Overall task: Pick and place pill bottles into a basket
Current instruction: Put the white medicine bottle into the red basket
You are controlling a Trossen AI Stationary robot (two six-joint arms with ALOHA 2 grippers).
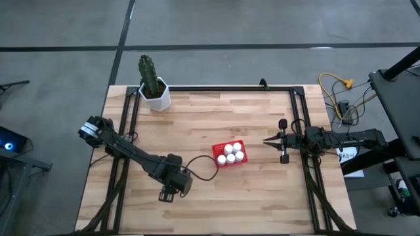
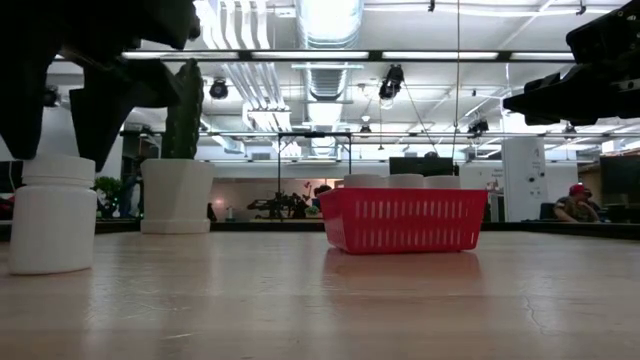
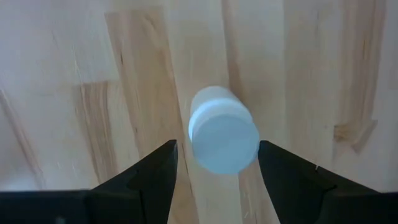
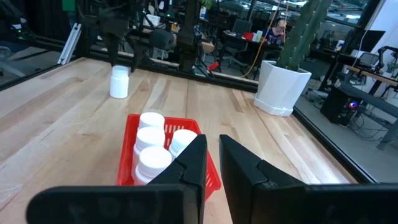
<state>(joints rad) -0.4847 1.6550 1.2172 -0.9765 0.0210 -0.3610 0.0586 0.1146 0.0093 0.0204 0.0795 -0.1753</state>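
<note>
The left hand (image 1: 172, 192) hangs open over the last bottle (image 2: 52, 213) standing loose on the bench (image 1: 216, 196), near its front edge and left of centre, one dark finger to either side of the white cap and neither yet touching it in the wrist view. The step looks to be the grasp: the hand would do well to come straight down until the fingers straddle the cap and upper body, keep the bottle centred between them, and close squarely, since a light upright bottle may tip if one finger arrives first. The basket (image 1: 230, 154), red with meshed sides, sits just right of the bench's middle with five bottles (image 1: 232, 152) already upright in it, so by that count one place is left; a clear lift and a straight, low release seem wise there. The right hand (image 1: 273, 139), fingers closed on nothing, waits by the right edge, pointing at the basket. The bench is pale wood planking inside a dark frame, a cactus (image 1: 149, 73) in a white pot (image 1: 156, 98) at its back left corner. Beyond lies a workshop with ceiling ducts, strip lights and desks, where a person (image 2: 573, 203) sits far off.
</note>
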